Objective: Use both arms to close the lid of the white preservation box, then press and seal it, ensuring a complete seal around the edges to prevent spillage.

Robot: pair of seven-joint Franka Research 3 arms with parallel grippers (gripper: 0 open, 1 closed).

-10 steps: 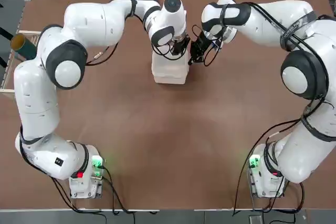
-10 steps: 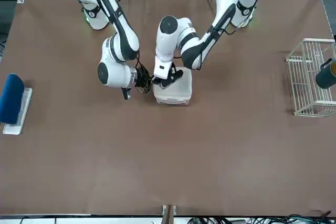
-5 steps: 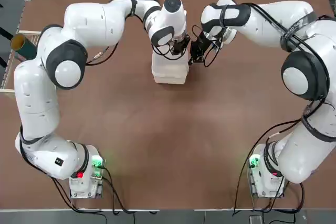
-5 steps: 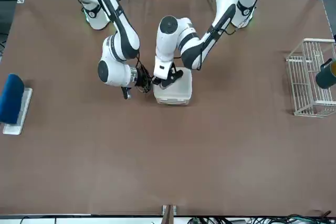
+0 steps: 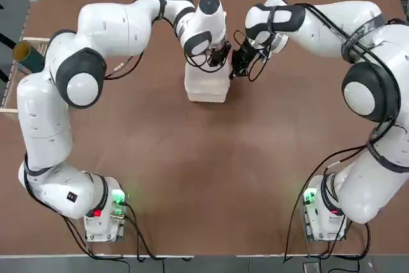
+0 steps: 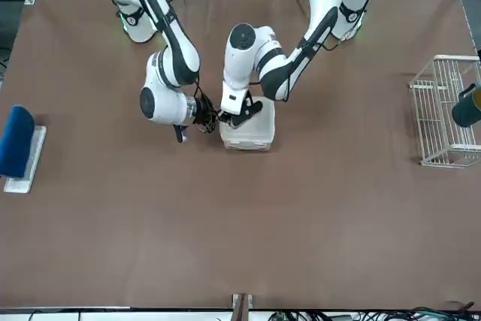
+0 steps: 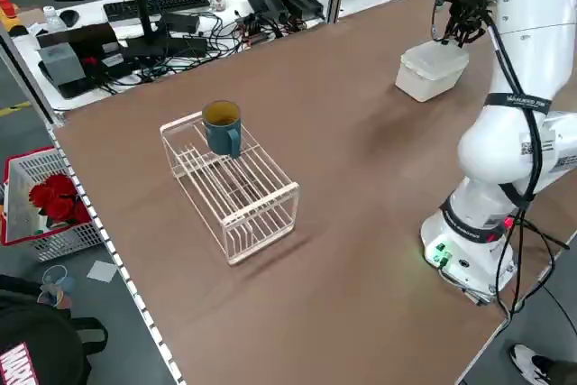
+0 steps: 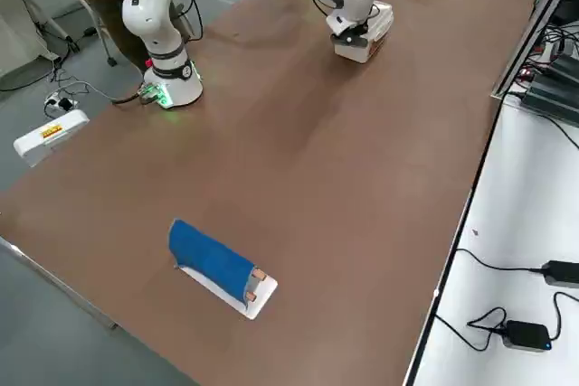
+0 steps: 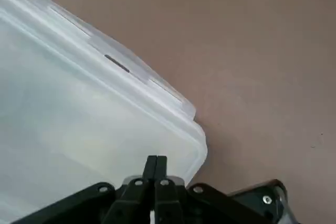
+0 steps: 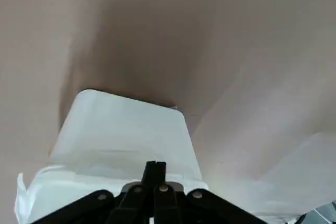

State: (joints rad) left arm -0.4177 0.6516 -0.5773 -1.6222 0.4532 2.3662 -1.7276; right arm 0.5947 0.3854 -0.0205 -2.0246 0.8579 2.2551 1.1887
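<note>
Two wire-rack sides frame a mug [image 7: 222, 127], left side and front views.One basket [image 7: 50, 197] shows only in the left side view.

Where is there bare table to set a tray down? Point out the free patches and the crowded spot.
Free: the middle of the brown table, between the two arms' bases, and the stretch between the blue-topped tray and the wire rack. Crowded: around the preservation box, where both grippers meet.

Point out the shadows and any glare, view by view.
Right wrist view: broad soft shadow beside the box; left wrist view: pale glare across the lid; left side view: faint shadow beside the rack; top view: green glow at both arm bases.
</note>
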